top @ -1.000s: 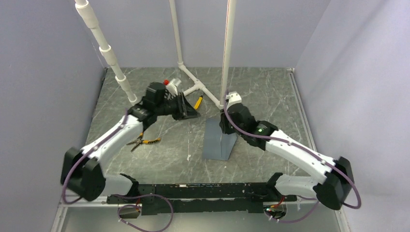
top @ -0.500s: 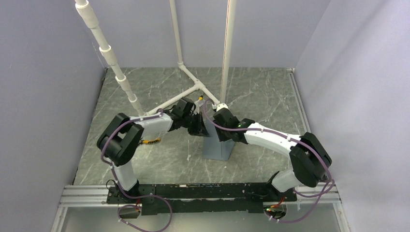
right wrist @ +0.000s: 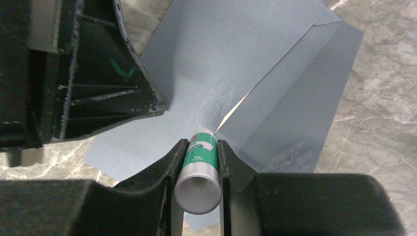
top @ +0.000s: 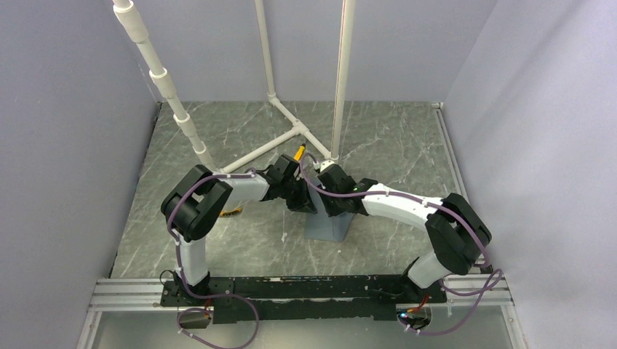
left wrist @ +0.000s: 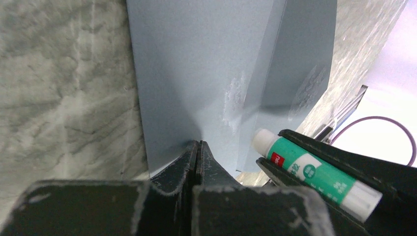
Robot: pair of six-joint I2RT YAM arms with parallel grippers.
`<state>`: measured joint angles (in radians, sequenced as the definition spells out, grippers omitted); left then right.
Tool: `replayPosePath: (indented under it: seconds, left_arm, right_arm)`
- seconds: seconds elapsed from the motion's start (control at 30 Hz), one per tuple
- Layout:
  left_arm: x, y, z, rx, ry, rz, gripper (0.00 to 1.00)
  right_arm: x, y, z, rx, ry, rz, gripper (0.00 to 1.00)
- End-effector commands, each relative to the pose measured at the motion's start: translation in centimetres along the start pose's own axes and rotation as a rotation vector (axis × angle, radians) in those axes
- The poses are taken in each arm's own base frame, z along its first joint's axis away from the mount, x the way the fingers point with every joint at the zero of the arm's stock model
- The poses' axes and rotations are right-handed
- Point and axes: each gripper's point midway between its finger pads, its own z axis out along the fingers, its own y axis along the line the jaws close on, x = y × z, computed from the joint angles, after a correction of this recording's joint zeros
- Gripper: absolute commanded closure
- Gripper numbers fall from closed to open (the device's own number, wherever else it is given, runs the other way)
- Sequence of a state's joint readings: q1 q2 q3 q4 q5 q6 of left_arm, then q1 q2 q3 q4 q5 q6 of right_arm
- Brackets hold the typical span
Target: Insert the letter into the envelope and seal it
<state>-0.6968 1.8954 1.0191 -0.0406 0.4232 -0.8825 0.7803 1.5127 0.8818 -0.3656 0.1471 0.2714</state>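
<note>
The blue-grey envelope (top: 331, 222) lies flat on the table, also in the left wrist view (left wrist: 196, 73) and the right wrist view (right wrist: 231, 54). Its flap (right wrist: 300, 108) is folded out, with dried glue smears. A thin cream sliver of the letter (right wrist: 232, 112) shows at the flap crease; the rest is hidden inside. My left gripper (left wrist: 196, 143) is shut and empty, tips pressed on the envelope's face (top: 301, 198). My right gripper (right wrist: 199, 142) is shut on a green and white glue stick (right wrist: 197, 167), its tip touching the envelope by the crease (top: 325, 198).
A white pipe frame (top: 280, 138) stands on the far half of the table. Yellow-handled pliers (top: 231, 212) lie under the left arm. A yellow-handled tool (top: 298, 152) lies by the pipe joint. A small white bit (top: 284, 235) lies left of the envelope.
The left arm came down and set its shut gripper on the envelope's far end. The right gripper moved down to meet it there.
</note>
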Motion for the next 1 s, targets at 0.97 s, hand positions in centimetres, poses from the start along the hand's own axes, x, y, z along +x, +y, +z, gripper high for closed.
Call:
replayPosePath:
  seconds: [0.97]
  left_arm:
    - [4.0,6.1,0.3,-0.131,-0.069,-0.098,0.97]
  right_arm:
    - [-1.0,1.5,1.5,0.061,-0.065,0.212,1.00]
